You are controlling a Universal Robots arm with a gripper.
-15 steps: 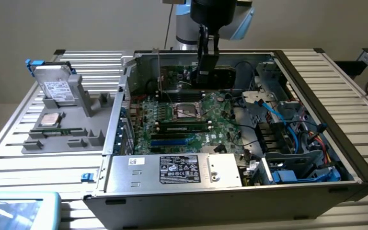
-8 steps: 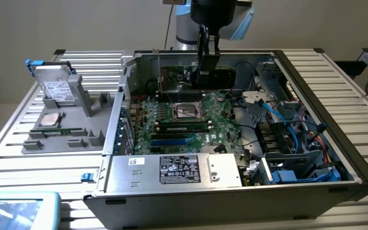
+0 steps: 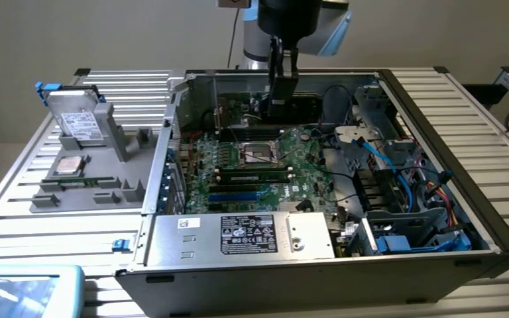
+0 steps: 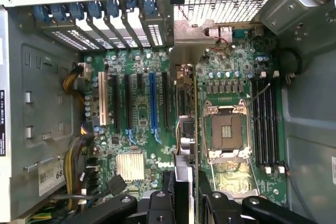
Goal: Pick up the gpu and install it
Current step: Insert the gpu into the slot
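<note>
- Computer case [image 3: 325, 291]: open, at the near edge of the tabletop [image 3: 24, 225]; motherboard [image 3: 254, 165] exposed.
- gpu [image 4: 184, 135]: upright, edge-on, over the motherboard's slots towards the far wall.
- Gripper [image 4: 184, 198]: clenched on the gpu.

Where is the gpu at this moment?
In the exterior view, the gpu hangs upright in the gripper over the open computer case, above the motherboard near the CPU socket.
</note>
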